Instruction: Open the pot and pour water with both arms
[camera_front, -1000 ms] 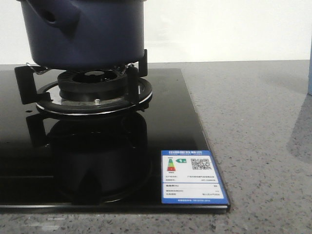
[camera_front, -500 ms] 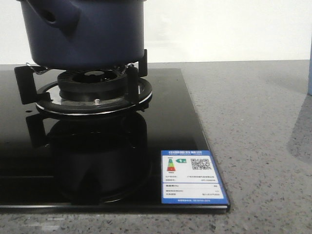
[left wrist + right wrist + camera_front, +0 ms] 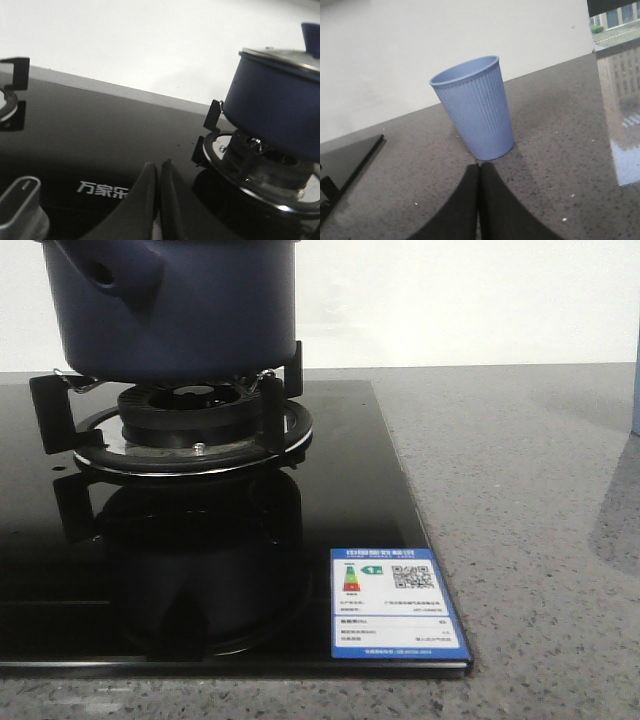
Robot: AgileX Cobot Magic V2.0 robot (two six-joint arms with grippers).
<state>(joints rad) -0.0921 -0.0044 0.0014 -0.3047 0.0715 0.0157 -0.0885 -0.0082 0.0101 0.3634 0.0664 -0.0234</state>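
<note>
The pot sits on the right-hand burner of the black hob, resting on the black supports, its stub handle with the hole turned toward the front camera. The left wrist view shows a metal-rimmed lid on it, with a blue knob at the edge of the picture. A blue label with a QR code is stuck on the hob's near right corner. The hob lies on a grey speckled surface.

Left gripper: jaws pressed together, holding nothing, low over the hob beside white printed characters, near a silver dial. The pot is off to one side of it, apart.

Right gripper: jaws together as well, empty, low over the surface. Just ahead of its tips stands a pale blue ribbed cup, upright, not touching them. A corner of the hob shows at the edge of that view.
</note>
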